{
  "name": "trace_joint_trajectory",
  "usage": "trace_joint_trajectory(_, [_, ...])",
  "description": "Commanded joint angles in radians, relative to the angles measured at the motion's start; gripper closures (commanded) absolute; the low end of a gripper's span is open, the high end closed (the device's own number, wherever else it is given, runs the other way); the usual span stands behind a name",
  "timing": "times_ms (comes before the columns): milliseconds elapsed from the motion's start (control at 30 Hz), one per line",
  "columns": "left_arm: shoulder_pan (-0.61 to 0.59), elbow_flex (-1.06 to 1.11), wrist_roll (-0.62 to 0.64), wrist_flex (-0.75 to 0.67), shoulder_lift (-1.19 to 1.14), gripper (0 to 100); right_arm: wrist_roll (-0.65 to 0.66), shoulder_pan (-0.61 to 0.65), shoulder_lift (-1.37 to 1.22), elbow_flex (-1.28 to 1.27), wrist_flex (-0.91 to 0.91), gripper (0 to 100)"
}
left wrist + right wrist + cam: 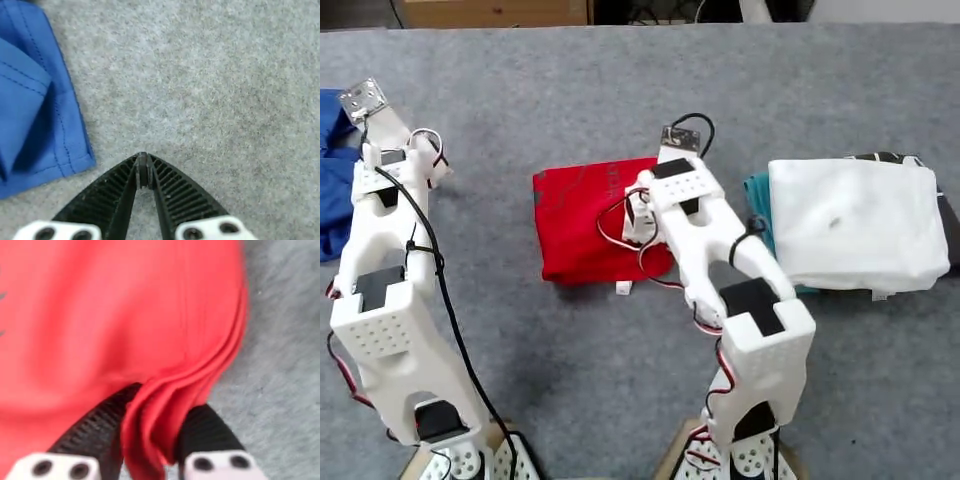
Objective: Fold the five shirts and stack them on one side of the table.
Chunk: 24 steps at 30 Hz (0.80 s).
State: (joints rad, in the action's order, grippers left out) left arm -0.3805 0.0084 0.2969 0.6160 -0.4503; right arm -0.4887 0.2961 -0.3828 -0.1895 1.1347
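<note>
While my right gripper (165,402) pinches an edge of the red shirt (582,220) at the high view's centre, my left gripper (143,170) hangs closed, empty, beside the blue shirt (330,200) at far left.

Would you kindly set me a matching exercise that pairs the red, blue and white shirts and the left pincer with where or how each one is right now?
Things:
1. red shirt
2. blue shirt
3. white shirt
4. left pincer

Places or states:
A. lying on the teal shirt
B. shut, over the grey table
C. pinched in the right pincer
D. on the table close to the left pincer

Pairs: 1-C, 2-D, 3-A, 4-B.
</note>
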Motion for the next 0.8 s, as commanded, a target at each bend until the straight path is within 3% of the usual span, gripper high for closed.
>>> trace_joint_trajectory(0, [-0.007,-0.051,0.008,-0.002,0.014,97,0.038,-0.049,0.048,0.022,-0.008,98.7])
trace_joint_trajectory(500, [-0.008,-0.051,0.008,0.0,0.012,97,0.216,-0.094,0.433,0.047,0.017,98.6])
trace_joint_trajectory(767, [-0.008,-0.051,0.008,0.002,0.012,97,0.232,-0.241,0.503,0.179,0.161,98.6])
